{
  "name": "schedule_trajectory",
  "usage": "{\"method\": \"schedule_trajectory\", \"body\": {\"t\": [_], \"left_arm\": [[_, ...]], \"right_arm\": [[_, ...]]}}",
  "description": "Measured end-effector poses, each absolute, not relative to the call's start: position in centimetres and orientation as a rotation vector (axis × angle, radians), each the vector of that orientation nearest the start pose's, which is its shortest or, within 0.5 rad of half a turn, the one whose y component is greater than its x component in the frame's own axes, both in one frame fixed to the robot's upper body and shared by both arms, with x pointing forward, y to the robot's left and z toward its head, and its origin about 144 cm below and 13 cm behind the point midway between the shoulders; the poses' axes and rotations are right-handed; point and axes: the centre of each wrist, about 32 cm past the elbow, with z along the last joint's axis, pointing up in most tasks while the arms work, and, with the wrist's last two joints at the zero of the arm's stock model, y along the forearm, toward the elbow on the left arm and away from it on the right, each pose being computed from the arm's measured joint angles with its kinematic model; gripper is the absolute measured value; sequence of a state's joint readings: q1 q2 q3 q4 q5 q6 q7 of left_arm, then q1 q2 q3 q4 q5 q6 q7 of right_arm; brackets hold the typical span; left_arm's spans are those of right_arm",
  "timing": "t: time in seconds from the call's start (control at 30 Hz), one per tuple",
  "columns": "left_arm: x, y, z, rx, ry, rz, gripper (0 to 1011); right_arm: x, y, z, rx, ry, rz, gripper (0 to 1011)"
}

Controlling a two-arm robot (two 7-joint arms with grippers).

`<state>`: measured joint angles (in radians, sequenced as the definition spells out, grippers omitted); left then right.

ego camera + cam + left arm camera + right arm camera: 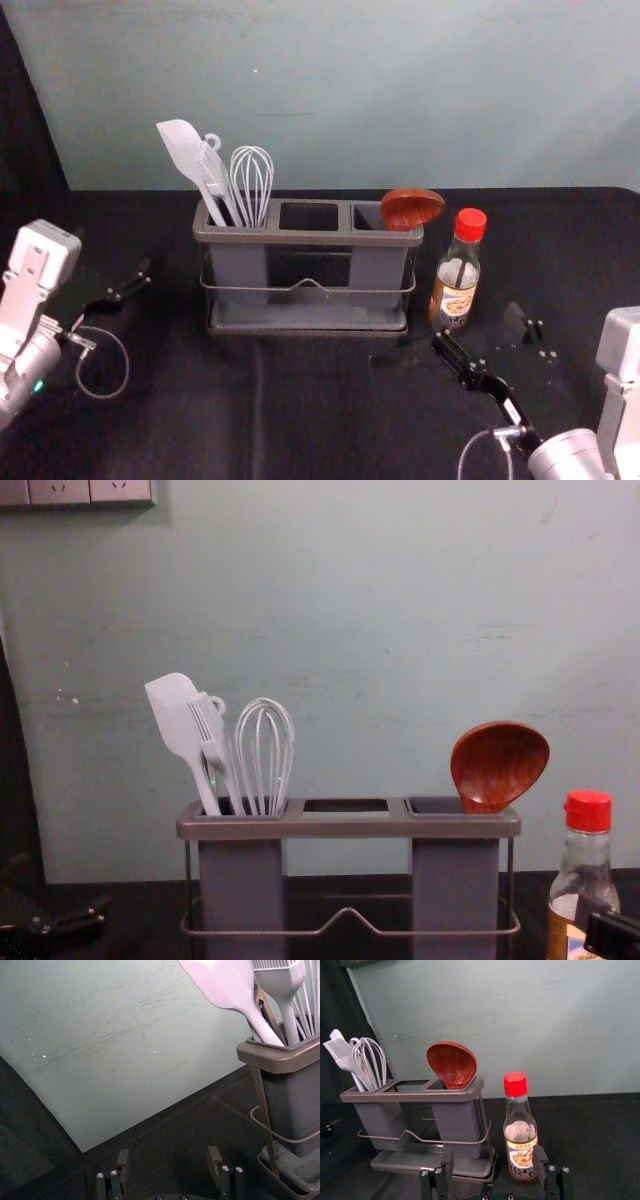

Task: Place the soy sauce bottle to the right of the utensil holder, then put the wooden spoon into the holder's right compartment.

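- Both steps looked done: the clear glass soy sauce bottle with the red cap [456, 285] stood upright, just beside the right end of the long dark grey utensil holder with a wire rail [347, 827], on the side of the black cloth-covered desk [200, 430] nearer its right edge
- The reddish-brown wooden spoon with the deep round bowl [498, 765] rested in the holder's right compartment [455, 880], bowl up above the rim
- The right pincer [493, 1156] was wide open with nothing in its grip, low over the desk's right part, in front of the holder and bottle
- The left pincer [168, 1155] was also wide open and empty, idle towards the desk's left edge
- The step in hand seemed to be clearing away; the next move called for drawing the right pincer back to the near edge, fingers spread
- One finger looked close to the bottle, so a sideways swing might have tipped it
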<state>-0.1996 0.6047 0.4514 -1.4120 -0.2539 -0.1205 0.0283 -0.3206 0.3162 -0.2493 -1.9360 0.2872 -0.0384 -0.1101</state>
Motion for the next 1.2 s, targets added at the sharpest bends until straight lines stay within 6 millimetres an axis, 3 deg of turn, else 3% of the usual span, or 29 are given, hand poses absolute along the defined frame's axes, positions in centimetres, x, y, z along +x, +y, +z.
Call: {"method": "schedule_trajectory", "body": {"t": [1.2], "left_arm": [[48.86, 30.97, 113.98, 0.304, -0.285, 1.248, 1011]], "right_arm": [[35.41, -21.2, 115.72, 0.051, 0.08, -1.332, 1003]]}}
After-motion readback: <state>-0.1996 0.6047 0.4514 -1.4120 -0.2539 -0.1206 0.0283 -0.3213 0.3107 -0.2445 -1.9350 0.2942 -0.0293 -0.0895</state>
